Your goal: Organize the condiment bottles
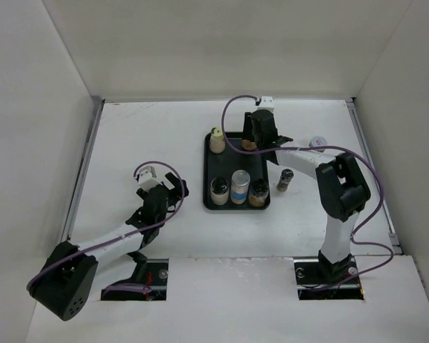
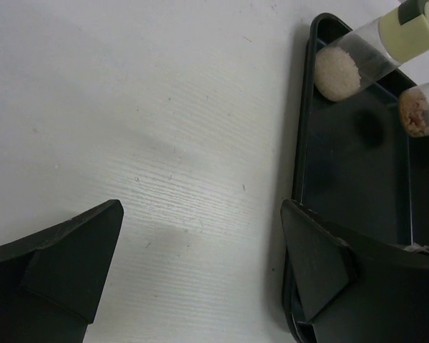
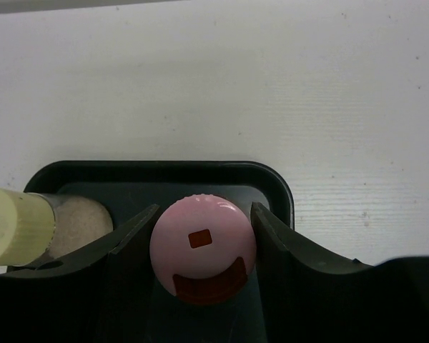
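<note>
"Where's the pink-capped bottle point(image 3: 203, 250)?"

"At the far end of the black tray point(image 3: 164, 170). It has a round pink lid with a small red rectangle and a red crescent on top. The yellow-capped bottle point(image 3: 18, 227) of pale grains is beside it."

"Is it held?"

"Yes. The right gripper point(image 3: 204, 209) is closed against the lid from both sides."

"And the left gripper point(image 2: 200, 236)?"

"Spread wide and holding nothing, over the table point(image 2: 129, 107) just left of the tray."
</note>
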Tool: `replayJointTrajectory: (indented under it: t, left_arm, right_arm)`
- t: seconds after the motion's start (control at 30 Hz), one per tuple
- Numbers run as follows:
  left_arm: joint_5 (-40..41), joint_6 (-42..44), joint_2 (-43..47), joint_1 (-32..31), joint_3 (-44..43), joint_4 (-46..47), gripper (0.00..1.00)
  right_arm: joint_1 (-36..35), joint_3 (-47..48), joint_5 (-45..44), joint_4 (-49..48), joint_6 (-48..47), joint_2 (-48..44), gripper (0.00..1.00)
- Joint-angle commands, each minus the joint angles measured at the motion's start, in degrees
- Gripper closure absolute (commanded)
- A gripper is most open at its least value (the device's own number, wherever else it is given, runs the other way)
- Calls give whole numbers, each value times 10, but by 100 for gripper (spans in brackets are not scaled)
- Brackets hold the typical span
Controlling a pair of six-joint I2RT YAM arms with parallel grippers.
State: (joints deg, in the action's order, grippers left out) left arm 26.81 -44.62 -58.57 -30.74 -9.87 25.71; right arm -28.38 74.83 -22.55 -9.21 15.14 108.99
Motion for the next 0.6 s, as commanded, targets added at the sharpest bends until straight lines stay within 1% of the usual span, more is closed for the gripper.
replayJointTrajectory:
  t: [0.0,0.23,0.57]
  left_arm:
    - [9,-4,10,8,-26,-15,6]
    - [9,-2,-20,11,-40,-8,5]
    - [4,0,-45,21,-39,10,5]
  right_arm:
    - [1,30,3,-12,-4,6,44]
    - [9,31,-1,-12,2,32,43]
    - [15,30,-20,-12,1,36,42]
